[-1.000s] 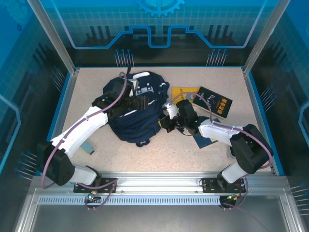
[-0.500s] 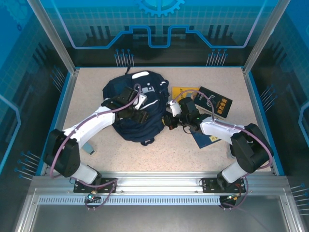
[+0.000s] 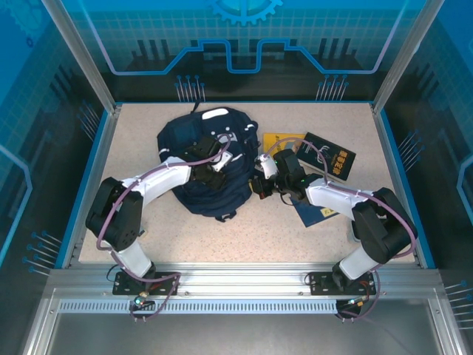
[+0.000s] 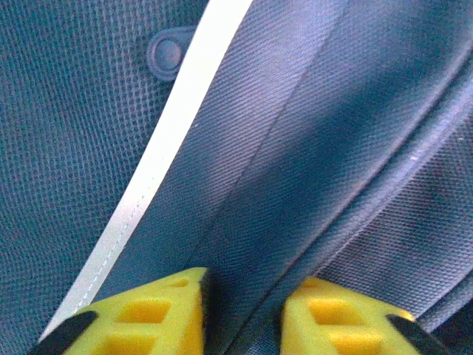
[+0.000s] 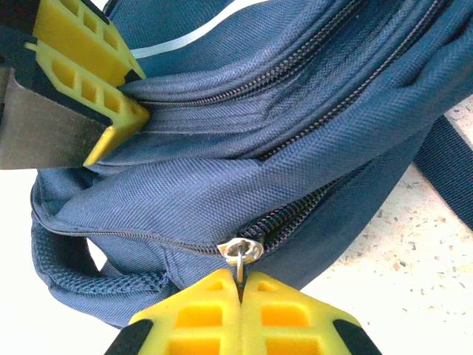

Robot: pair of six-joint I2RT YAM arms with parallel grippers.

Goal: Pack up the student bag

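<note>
Item: your student bag (image 3: 201, 194), navy, lying centre-left of the overhead frame on the table (image 3: 310, 244).
Right claw (image 5: 240, 285): clenched on the zip pull (image 5: 241, 251).
Left claw (image 4: 244, 296): tips astride a fabric fold (image 4: 255, 214); you cannot tell whether it grasps.
Dark book (image 3: 330, 155): right of centre.

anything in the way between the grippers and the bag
Nothing visible. The right gripper is shut on the zipper pull of the bag. The left gripper sits right on the bag's fabric with a fold between its jaws; whether it pinches that fold is unclear.
</note>
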